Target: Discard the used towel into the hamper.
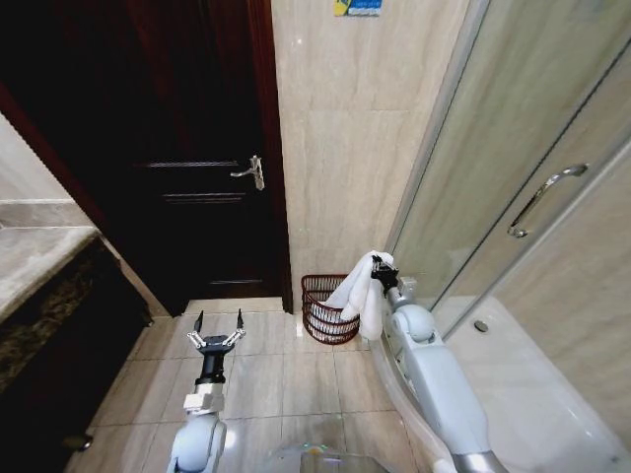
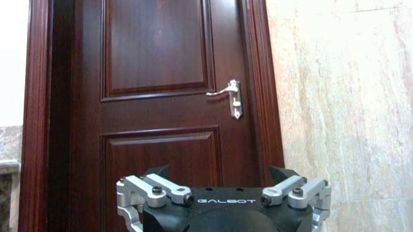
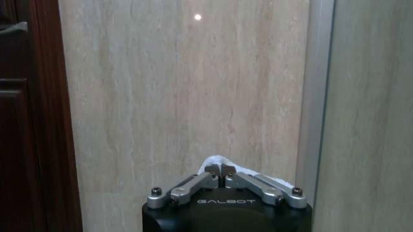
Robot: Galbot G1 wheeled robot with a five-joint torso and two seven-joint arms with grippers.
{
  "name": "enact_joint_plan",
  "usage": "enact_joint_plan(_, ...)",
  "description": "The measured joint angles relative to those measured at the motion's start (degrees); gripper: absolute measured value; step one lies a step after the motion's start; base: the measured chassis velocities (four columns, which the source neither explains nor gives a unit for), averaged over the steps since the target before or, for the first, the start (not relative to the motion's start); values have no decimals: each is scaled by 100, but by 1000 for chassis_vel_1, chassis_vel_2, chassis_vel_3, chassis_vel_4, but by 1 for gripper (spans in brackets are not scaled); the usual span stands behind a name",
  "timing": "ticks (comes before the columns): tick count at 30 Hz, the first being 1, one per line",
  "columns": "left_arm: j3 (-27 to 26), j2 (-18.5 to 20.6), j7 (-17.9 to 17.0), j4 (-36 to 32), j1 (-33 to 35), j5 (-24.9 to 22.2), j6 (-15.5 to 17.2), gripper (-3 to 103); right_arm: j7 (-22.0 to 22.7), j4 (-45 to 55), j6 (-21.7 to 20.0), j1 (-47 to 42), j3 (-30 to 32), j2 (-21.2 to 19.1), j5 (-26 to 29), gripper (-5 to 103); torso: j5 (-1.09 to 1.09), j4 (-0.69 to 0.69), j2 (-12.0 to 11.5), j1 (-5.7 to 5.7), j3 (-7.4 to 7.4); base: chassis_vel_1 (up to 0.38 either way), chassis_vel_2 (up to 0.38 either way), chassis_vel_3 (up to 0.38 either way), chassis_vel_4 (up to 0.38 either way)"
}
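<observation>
White towel droops from the right gripper, pinched tight, over the reddish wire hamper; left gripper spread, idle

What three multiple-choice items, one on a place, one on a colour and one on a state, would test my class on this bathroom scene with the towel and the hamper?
1. Where does the hamper stand?
A. On the floor by the tiled wall, beside the door
B. Inside the shower
C. On the counter

2. What colour is the towel?
A. Blue
B. White
C. Dark red

3. How is the right gripper?
A. Open and empty
B. Resting on the floor
C. Shut on the towel

Answers:
1. A: the head view shows it on the floor tiles against the wall, next to the dark door.
2. B: the cloth hanging over the hamper is white.
3. C: its fingers meet on white cloth, while the left gripper hangs open.
</observation>
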Motion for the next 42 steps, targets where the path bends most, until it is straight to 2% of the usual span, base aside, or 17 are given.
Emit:
enact_joint_plan(16, -13, -1, 2, 27, 14, 9, -3, 100, -4, -109, 85, -1, 50, 15, 10, 1, -1, 1, -410, -189, -217, 99, 94, -88, -85)
enact_joint_plan(42, -2, -9, 29, 112, 18, -2, -64, 100, 139, -82, 188, 6, 11, 44, -44, 1, 0, 1, -1064, -483, -577, -2, 2, 2, -1)
